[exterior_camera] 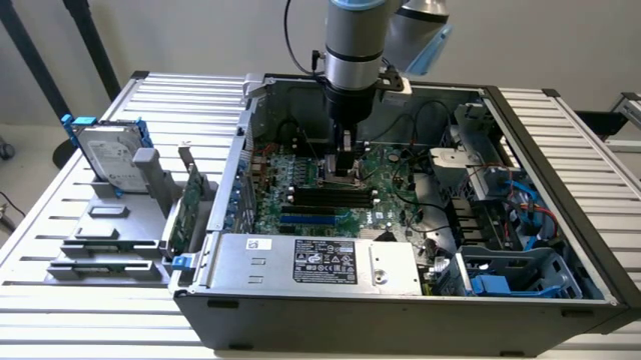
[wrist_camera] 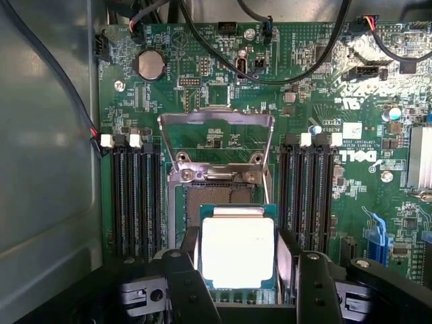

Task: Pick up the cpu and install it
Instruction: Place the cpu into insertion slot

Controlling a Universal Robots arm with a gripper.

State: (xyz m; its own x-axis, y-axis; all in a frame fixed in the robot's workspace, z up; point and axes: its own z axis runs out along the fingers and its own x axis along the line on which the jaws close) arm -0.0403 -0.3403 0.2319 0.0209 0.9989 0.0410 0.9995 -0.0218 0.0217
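Bright, even room light; glare bleaches the cpu (wrist_camera: pixel 237 253) top white.

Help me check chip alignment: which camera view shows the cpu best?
The wrist view: the cpu faces the camera, its silver top and green edge held between the jaws over the open socket. In the exterior view it is too small to make out under the gripper.

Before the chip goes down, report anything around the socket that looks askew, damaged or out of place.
Nothing stands out. The cpu sits square in the hand over the open socket, its edges parallel to the socket's. The load frame is flipped up, clear of it.
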